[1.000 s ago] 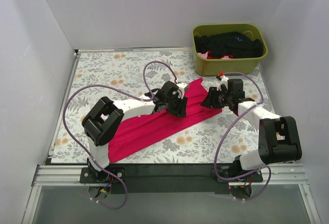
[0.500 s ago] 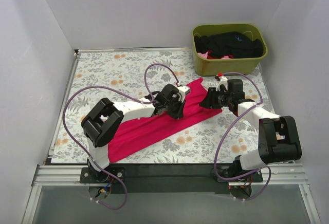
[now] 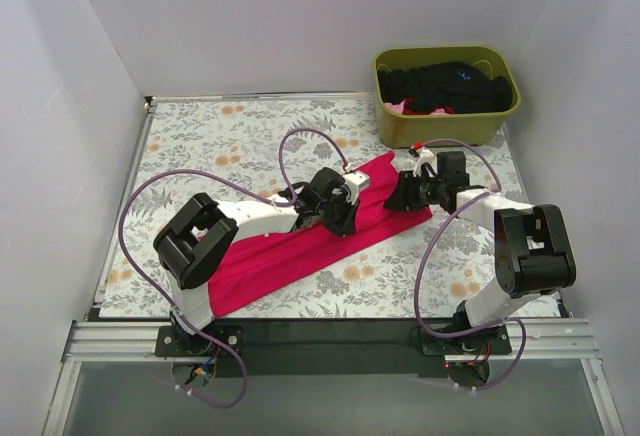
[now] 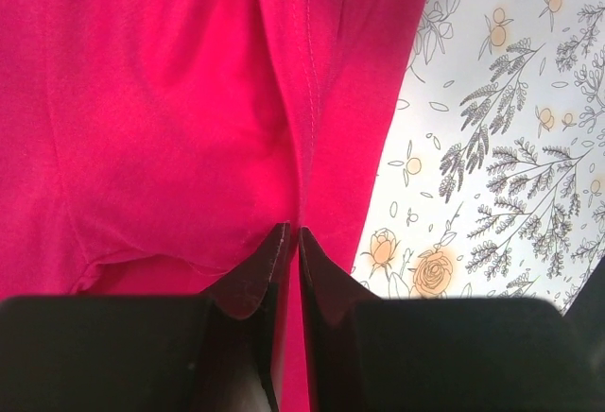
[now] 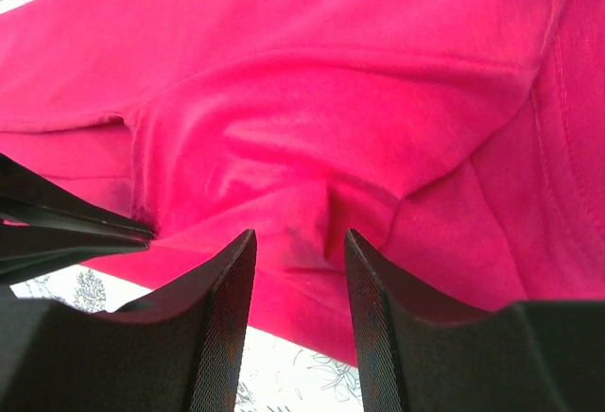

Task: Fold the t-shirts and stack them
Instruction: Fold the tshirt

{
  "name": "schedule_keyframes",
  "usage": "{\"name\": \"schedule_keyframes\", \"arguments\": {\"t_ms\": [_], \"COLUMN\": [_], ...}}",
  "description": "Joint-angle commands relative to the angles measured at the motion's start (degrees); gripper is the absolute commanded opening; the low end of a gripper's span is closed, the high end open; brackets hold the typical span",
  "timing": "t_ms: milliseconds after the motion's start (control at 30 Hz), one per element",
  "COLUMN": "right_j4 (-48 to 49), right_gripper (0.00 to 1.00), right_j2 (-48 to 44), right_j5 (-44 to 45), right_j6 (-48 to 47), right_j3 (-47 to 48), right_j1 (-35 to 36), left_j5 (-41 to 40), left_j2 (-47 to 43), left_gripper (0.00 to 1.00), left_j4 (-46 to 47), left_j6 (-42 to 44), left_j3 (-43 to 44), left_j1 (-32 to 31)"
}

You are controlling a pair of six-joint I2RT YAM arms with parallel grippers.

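- You are looking at a soft crimson t-shirt [image 3: 290, 251] lying as a long band on the floral table cover [image 3: 210, 136], its long axis running from 7 to 1 o'clock.
- Your left gripper [image 4: 293, 234] is pinching its stitched ridge, fingers pressed together.
- Your right gripper [image 5: 301, 237] is standing spread over a pucker at the shirt's 1 o'clock end.
- Wide cover is showing toward 10 o'clock, and the olive plastic tub [image 3: 445, 131] is sitting at 1 o'clock.

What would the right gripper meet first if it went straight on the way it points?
The red shirt. The right gripper has its jaws open astride a raised wrinkle of it, with nothing between; it looks very close, though depth is unclear.
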Motion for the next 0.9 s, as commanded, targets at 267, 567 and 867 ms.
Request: {"name": "schedule_keyframes", "arguments": {"t_ms": [267, 567, 867], "right_j4": [0.01, -1.13, -2.36], "right_gripper": [0.39, 0.36, 0.13], "right_j2": [4.48, 9.50, 6.43], "right_j5": [-3.75, -9.46, -9.47], "right_j6": [-3.42, -4.65, -5.36], "right_j3": [6.54, 8.83, 6.46], "right_j1": [-0.23, 0.21, 0.21], "left_j5": [0.64, 0.20, -0.94], "left_j2": [-2.13, -1.87, -2.31], "left_gripper": [0.10, 0.09, 0.05], "left_j4": [1.09, 1.09, 0.74], "left_j6": [1.25, 1.60, 1.95], "left_j3": [1.48, 1.40, 0.87], "left_j1": [-1.05, -1.05, -1.05]}}
